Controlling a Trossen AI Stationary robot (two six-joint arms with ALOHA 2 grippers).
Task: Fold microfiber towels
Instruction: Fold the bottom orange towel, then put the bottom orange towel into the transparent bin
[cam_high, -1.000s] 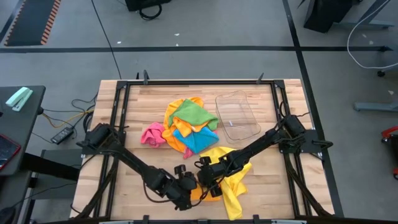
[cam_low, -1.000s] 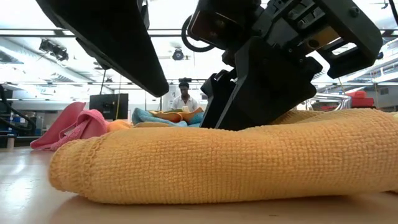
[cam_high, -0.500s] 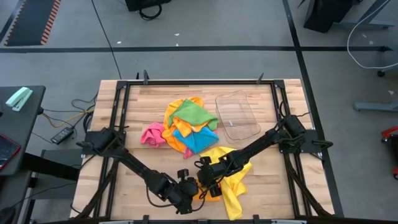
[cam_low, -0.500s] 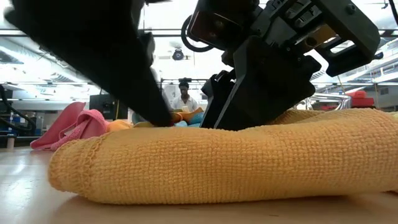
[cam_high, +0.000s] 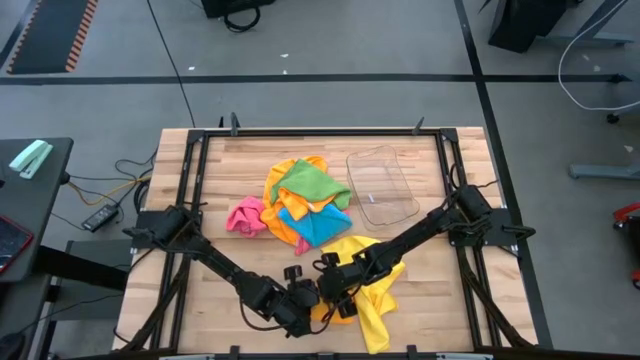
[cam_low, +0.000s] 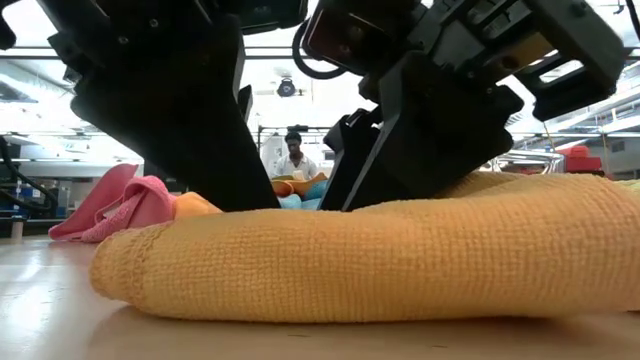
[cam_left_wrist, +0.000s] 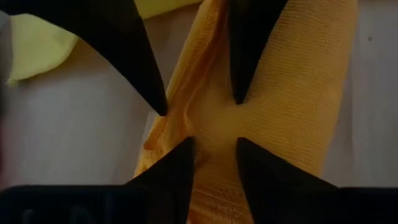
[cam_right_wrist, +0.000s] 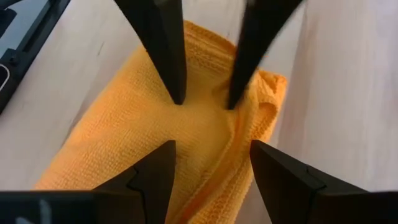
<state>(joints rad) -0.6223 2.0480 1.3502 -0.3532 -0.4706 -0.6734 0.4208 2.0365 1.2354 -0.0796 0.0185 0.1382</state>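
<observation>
An orange microfiber towel (cam_low: 350, 265) lies bunched lengthwise near the table's front edge, partly on a yellow towel (cam_high: 372, 290). My left gripper (cam_high: 306, 302) comes in from the near left and my right gripper (cam_high: 336, 294) from the far right. Both are open, slant down and face each other over the towel. In the left wrist view my left gripper (cam_left_wrist: 214, 142) has a raised fold (cam_left_wrist: 186, 118) of the towel between its tips. In the right wrist view my right gripper (cam_right_wrist: 212, 144) straddles the same orange cloth (cam_right_wrist: 112, 124). My left gripper sets its two open fingertips (cam_right_wrist: 178, 93) on the top of the orange towel, slanting down from the near left. A ridge of cloth (cam_right_wrist: 239, 127) runs beside them. The towel lies bunched on the table. My right gripper rests its open fingertips (cam_left_wrist: 160, 106) on the towel's top, slanting down from the far right, opposite the left one. Nothing is pinched; the cloth stays on the table.
A heap of orange, green and blue towels (cam_high: 305, 200) and a pink one (cam_high: 245, 215) lie mid-table behind the grippers. A clear plastic tray (cam_high: 382, 185) stands at the far right. A person (cam_low: 293, 155) shows in the room beyond.
My left gripper has come down from above onto the orange towel, next to my right gripper. The towel's left end in the low view has drawn in a little toward the grippers.
</observation>
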